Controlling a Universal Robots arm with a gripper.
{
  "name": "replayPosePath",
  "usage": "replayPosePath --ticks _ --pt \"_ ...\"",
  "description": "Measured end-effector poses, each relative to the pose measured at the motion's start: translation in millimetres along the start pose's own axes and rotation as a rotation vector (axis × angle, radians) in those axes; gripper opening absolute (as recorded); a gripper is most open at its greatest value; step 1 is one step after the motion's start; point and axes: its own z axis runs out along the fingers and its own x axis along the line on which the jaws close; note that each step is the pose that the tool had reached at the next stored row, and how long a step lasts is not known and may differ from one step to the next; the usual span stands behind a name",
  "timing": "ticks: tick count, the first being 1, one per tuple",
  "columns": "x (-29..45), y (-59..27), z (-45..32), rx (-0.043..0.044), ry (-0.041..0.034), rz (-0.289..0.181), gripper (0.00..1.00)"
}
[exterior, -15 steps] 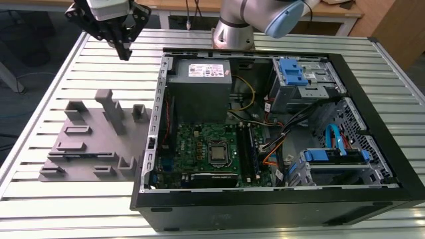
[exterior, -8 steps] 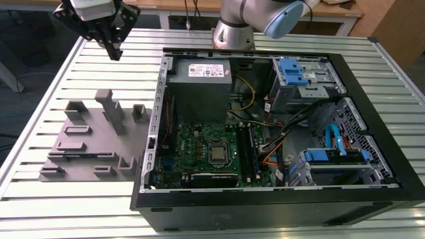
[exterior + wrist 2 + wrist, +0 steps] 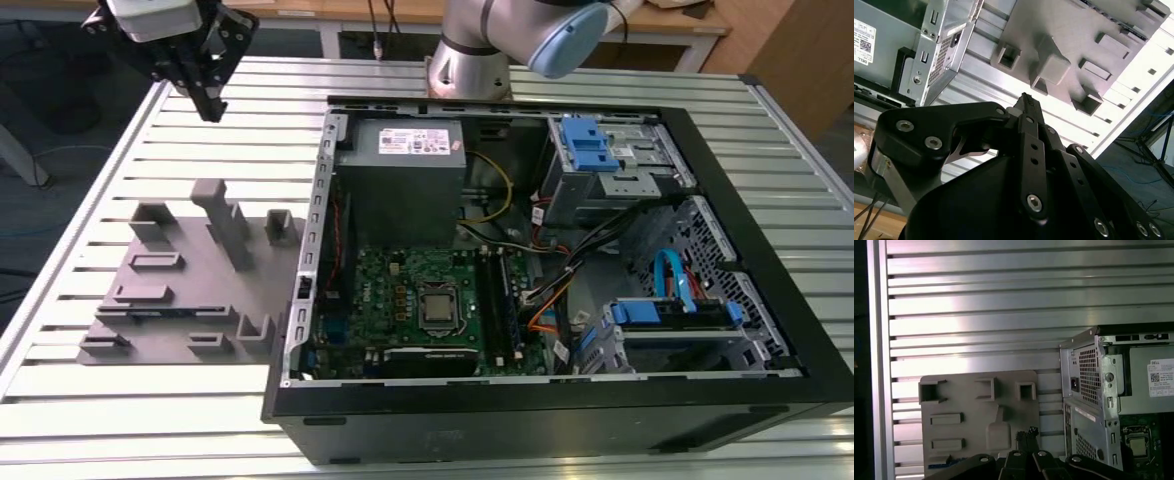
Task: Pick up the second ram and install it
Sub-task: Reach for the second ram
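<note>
Blue-green, thin second ram (image 3: pixel 943 464) lies in the grey fixture (image 3: pixel 979 405); fingers (image 3: pixel 1029 125) clenched, empty.

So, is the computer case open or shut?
Open: the computer case has no side panel on, exposing the motherboard and power supply.

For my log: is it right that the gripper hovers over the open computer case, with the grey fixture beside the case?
No: the gripper hovers over the table, to the exterior view's left of the case; the grey fixture is beside the case.
</note>
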Motion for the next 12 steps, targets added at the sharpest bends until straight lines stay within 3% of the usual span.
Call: replayPosePath --ticks 12 --pt "20.8 -1.6 0.8 0.0 0.0 0.0 0.07"
